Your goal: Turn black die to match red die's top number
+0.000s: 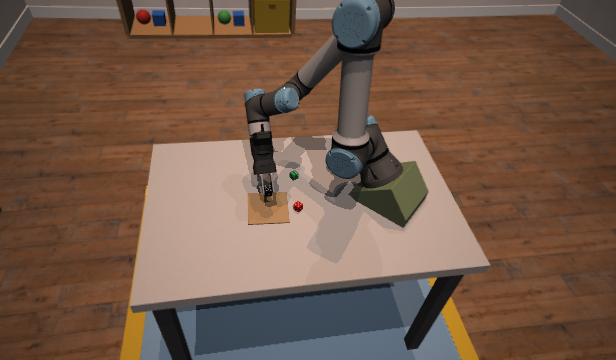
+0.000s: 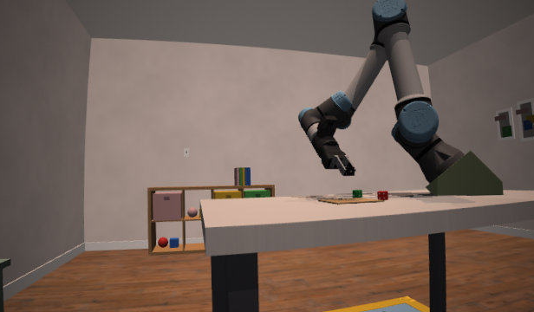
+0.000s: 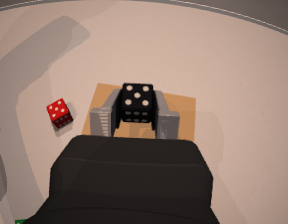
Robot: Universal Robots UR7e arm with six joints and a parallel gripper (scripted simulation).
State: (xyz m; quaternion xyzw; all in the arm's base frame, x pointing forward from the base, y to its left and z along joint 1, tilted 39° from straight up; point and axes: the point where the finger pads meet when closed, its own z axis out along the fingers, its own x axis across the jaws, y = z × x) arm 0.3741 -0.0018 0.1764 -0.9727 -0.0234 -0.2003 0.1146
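My gripper (image 3: pixel 137 102) is shut on the black die (image 3: pixel 136 103) and holds it in the air above the brown mat (image 1: pixel 268 208). The die's face toward the wrist camera shows five white pips. In the exterior view the gripper (image 2: pixel 348 170) hangs tilted, well above the mat (image 2: pixel 349 200). The red die (image 1: pixel 298 206) lies on the table just right of the mat; it also shows in the wrist view (image 3: pixel 59 112) and in the exterior view (image 2: pixel 382 195). The green die (image 1: pixel 294 175) lies on the table behind the mat, toward the arm's base.
The arm's olive base block (image 1: pixel 395 192) stands at the table's right side. The arm's elbow and forearm hang over the table's back middle. A shelf (image 1: pixel 208 18) with toys stands far off by the wall.
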